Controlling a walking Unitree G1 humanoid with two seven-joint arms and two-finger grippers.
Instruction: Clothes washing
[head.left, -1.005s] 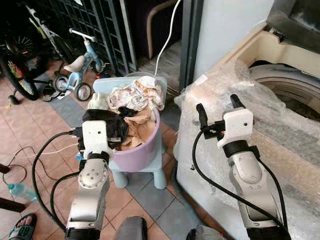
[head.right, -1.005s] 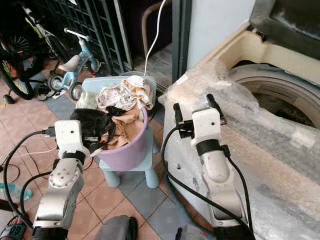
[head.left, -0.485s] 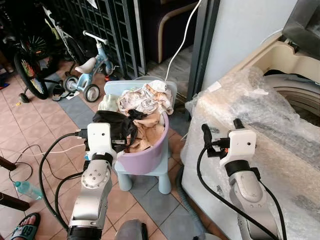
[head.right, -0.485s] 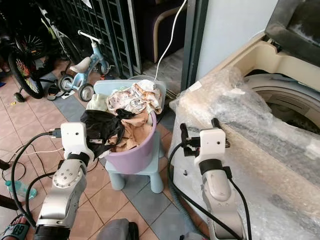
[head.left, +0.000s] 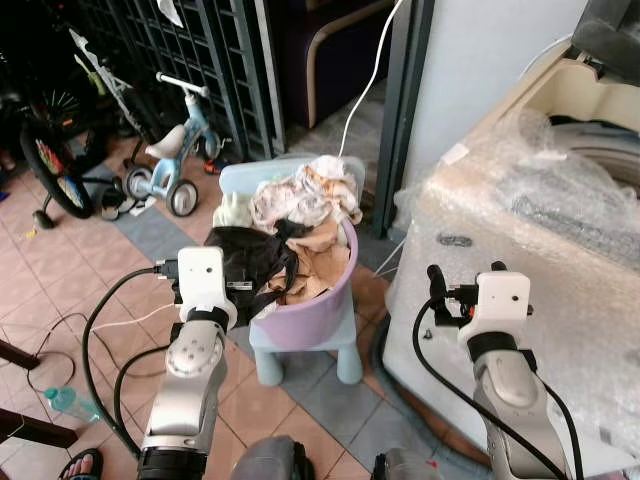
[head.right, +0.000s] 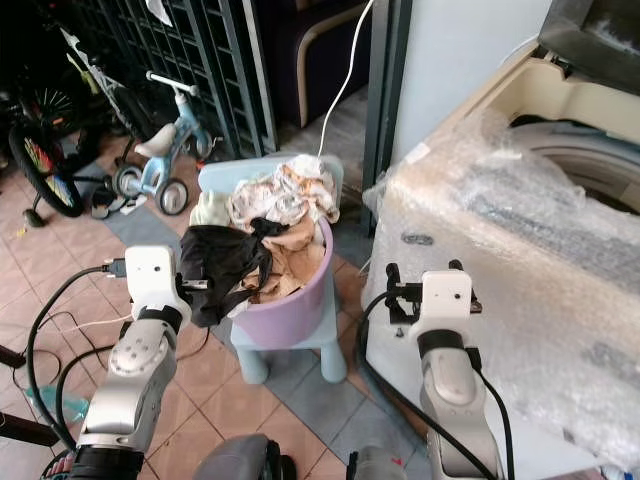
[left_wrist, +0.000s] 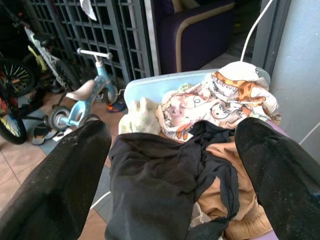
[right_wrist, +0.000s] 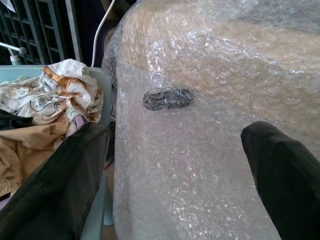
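A purple basket (head.left: 322, 303) heaped with clothes sits on a light-blue plastic chair (head.left: 300, 352). A black garment (head.left: 250, 262) hangs over the basket's near rim, beside a tan one (head.left: 318, 262) and a white patterned one (head.left: 305, 195). My left gripper (left_wrist: 172, 155) is open just in front of the black garment, which lies ahead between its fingers (left_wrist: 60, 185). My right gripper (head.left: 465, 277) is open and holds nothing, close to the bubble-wrapped washing machine (head.left: 530, 230). The machine's open drum (head.right: 590, 160) is at the far right.
A child's trike (head.left: 175, 165), a bicycle wheel (head.left: 50, 165) and a black metal gate (head.left: 220, 70) stand to the left and behind. A white cable (head.left: 365, 90) hangs by the wall. A water bottle (head.left: 65, 402) and loose cables lie on the tiled floor.
The whole view has shifted, so the camera moved. My right gripper now sits lower against the machine's wrapped front rather than near its top. My left gripper stays at the black garment.
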